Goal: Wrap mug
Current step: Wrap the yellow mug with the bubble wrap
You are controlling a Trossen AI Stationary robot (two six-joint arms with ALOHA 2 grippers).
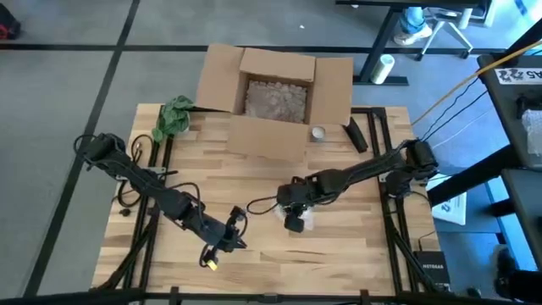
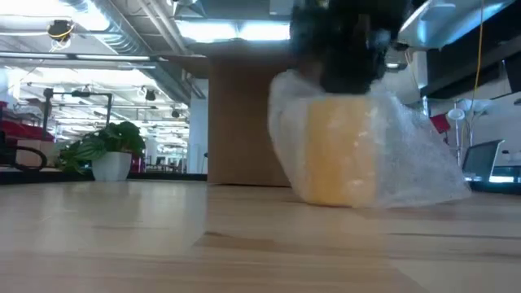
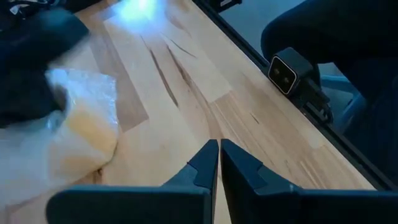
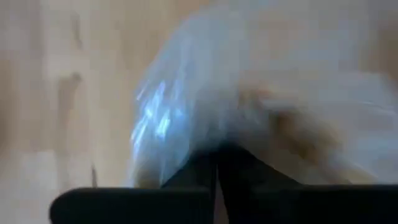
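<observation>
1. One mug (image 2: 340,150), yellow, stands on the table (image 1: 339,254) a little right of its middle, wrapped in clear bubble wrap (image 2: 415,163) that bunches around it and trails off to one side in the low view.
2. The right gripper (image 1: 294,222) sits directly on top of the wrapped mug. In the right wrist view its two dark fingers (image 4: 205,171) lie pressed together with the wrap bunched up against them; whether any film is actually pinched between them I cannot tell.
3. The left gripper (image 1: 222,248) hangs over bare table near the front edge, apart from the mug, its fingers (image 3: 205,162) closed against each other with nothing between them.
4. The surface is a light butcher-block wooden top on a dark frame.
5. At the back of the table there is one open cardboard box (image 1: 275,97) with crumpled packing material inside, flaps spread outward.
6. One green plant (image 1: 172,117) sits at the back left corner; one small round grey object (image 1: 318,133) and one dark flat object (image 1: 356,134) lie just right of the box.
7. Beyond the table the room has a grey floor, ceiling lights and pipework, and one potted plant (image 2: 106,150) in a white pot in the background.
</observation>
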